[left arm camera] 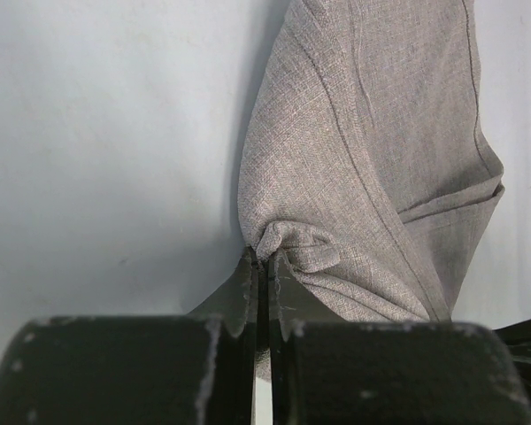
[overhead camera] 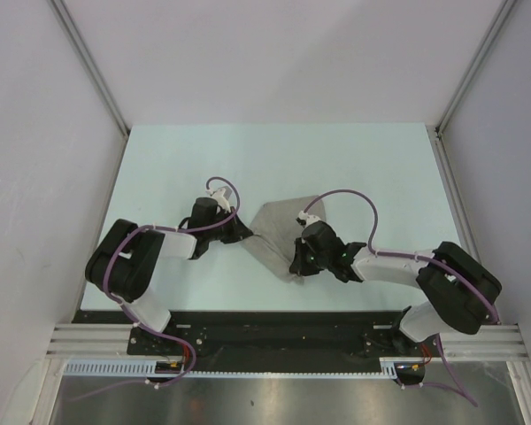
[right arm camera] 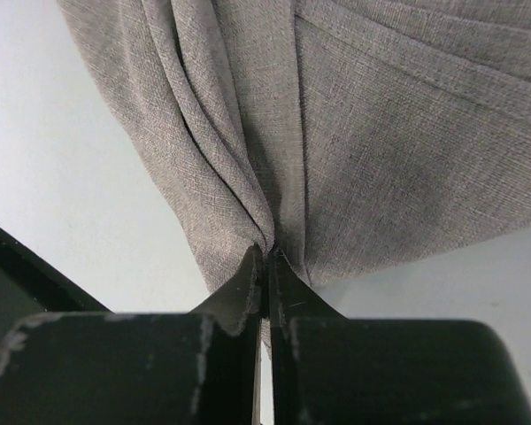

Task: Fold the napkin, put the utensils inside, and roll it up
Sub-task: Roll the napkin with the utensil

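The light-grey napkin (overhead camera: 279, 232) lies bunched and folded on the pale table between my two arms. My left gripper (overhead camera: 245, 228) is shut on the napkin's left corner; in the left wrist view the cloth (left arm camera: 372, 159) puckers into the closed jaws (left arm camera: 264, 258). My right gripper (overhead camera: 298, 266) is shut on the napkin's near edge; in the right wrist view the cloth (right arm camera: 354, 133) gathers in pleats into the closed jaws (right arm camera: 266, 252). No utensils are in view.
The pale table (overhead camera: 274, 159) has white walls on three sides with metal corner posts (overhead camera: 93, 66). A black strip and rail (overhead camera: 274, 332) run along the near edge by the arm bases.
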Controlling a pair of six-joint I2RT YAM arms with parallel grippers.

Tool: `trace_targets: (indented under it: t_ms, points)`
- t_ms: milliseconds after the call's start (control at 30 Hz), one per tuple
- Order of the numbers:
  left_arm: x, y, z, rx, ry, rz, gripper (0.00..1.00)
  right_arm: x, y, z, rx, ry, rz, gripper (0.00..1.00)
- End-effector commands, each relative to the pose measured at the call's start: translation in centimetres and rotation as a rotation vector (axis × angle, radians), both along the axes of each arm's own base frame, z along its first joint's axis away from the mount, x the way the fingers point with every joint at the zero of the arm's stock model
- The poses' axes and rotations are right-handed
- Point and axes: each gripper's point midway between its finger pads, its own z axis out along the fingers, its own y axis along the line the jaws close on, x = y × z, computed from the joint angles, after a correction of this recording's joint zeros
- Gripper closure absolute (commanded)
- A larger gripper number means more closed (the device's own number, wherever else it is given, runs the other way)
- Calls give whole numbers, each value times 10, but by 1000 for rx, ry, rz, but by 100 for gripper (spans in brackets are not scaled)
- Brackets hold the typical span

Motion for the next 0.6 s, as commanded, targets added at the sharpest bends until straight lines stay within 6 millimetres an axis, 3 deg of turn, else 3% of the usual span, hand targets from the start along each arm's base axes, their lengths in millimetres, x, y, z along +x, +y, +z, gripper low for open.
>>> trace_targets:
  t_ms: [0, 267, 467, 567]
  points:
    - [-13, 5, -17, 40, 79, -12, 100, -9, 0, -16, 8, 84, 17, 100]
    - [-12, 10, -20, 63, 80, -1, 100, -17, -16, -42, -51, 174, -41, 100]
    - [-10, 13, -18, 77, 69, 11, 100, -22, -34, -38, -114, 184, -96, 100]
    - [-11, 13, -18, 82, 69, 11, 100, -20, -43, -30, -147, 160, -116, 91]
